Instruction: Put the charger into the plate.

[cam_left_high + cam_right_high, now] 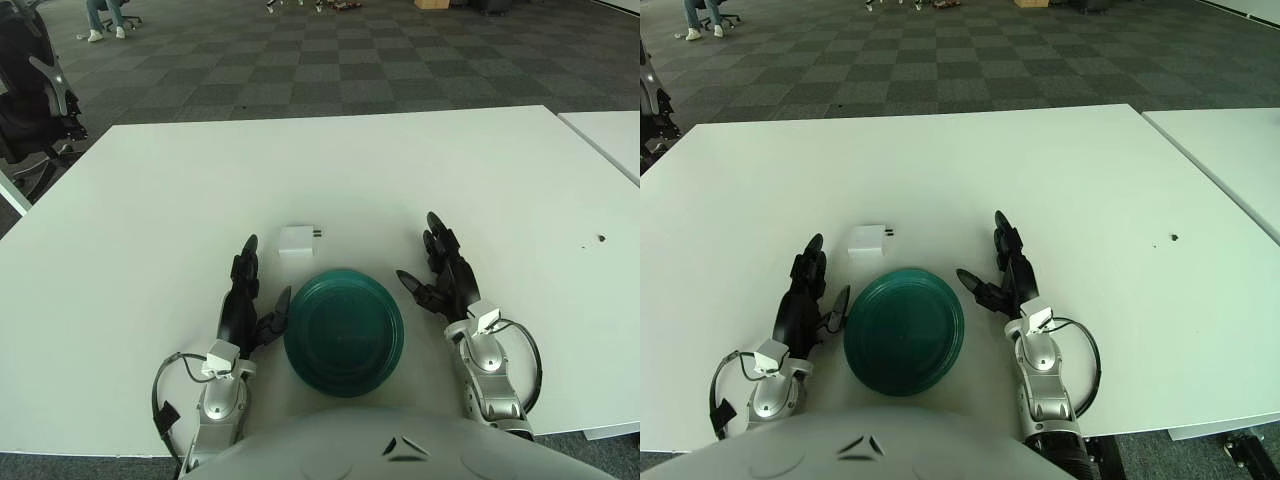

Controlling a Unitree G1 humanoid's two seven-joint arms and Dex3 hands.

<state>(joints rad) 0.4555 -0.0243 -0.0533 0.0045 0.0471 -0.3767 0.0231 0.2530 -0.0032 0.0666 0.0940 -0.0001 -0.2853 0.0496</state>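
Note:
A small white charger (pixel 298 240) with its prongs pointing right lies on the white table (pixel 150 200), just beyond the far left rim of a dark green plate (pixel 344 331). The plate is bare and sits at the near edge between my hands. My left hand (pixel 252 291) is beside the plate's left rim, fingers spread and holding nothing, a short way nearer than the charger. My right hand (pixel 432 264) shows beside the plate's right rim, fingers spread and holding nothing.
A second white table (pixel 612 135) stands at the right, with a gap between. A small dark speck (pixel 600 239) marks the tabletop far right. An office chair (pixel 35 95) stands off the table's far left corner.

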